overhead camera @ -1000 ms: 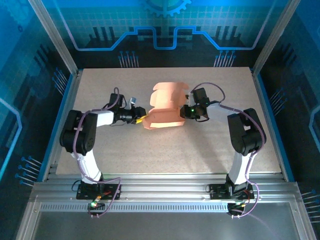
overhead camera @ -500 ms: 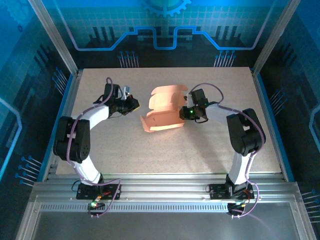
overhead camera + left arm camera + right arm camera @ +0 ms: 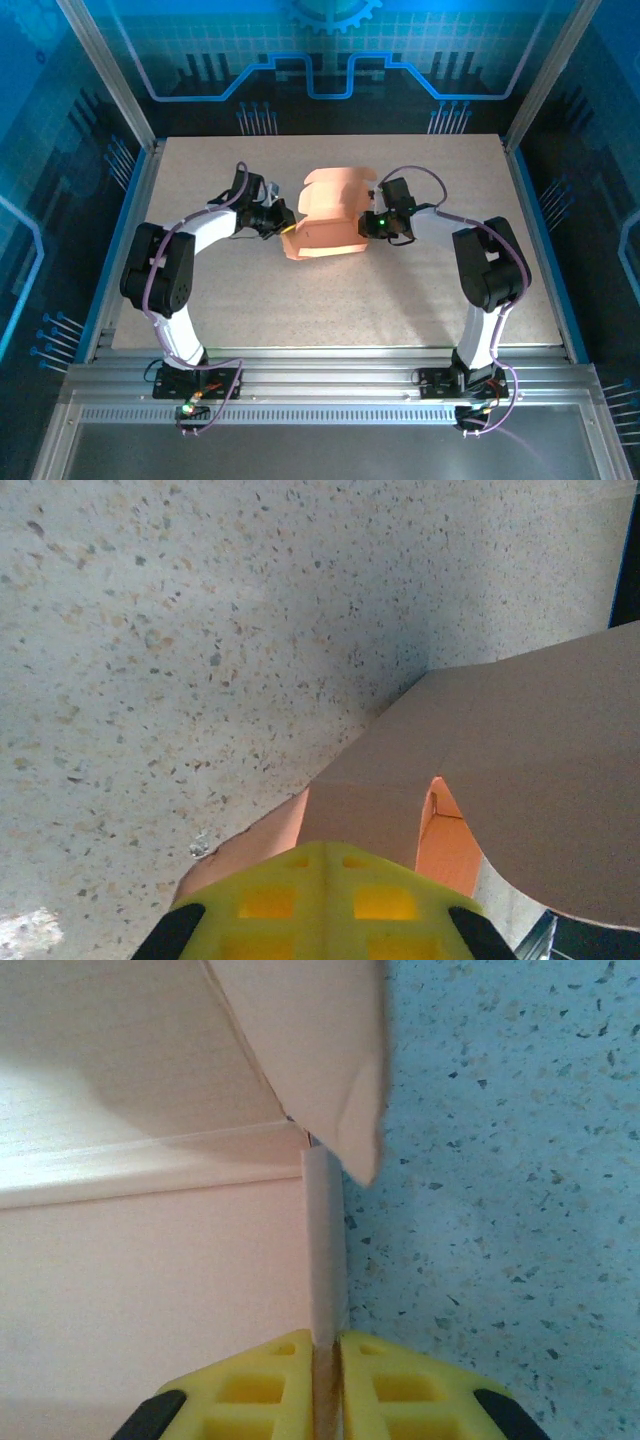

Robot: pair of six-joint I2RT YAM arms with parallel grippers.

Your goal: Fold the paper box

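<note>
The paper box (image 3: 330,212) is salmon-pink cardboard, partly folded, lying in the middle of the table. My right gripper (image 3: 369,222) is at its right side. In the right wrist view the yellow fingers (image 3: 262,1380) are shut on a thin upright wall of the box (image 3: 325,1230), with a rounded flap (image 3: 320,1050) above it. My left gripper (image 3: 285,227) is at the box's left edge. The left wrist view shows its yellow fingers (image 3: 270,900) closed together with nothing between them, their tip against a tan box panel (image 3: 500,740).
The speckled tabletop (image 3: 300,300) is bare around the box. A metal frame and blue walls (image 3: 130,120) border the table on the left, right and back. Both arm bases (image 3: 195,380) stand at the near edge.
My left gripper closed, swung away to the back left, then came back to the box's left edge. The right gripper kept its grip, and the box shifted slightly.
</note>
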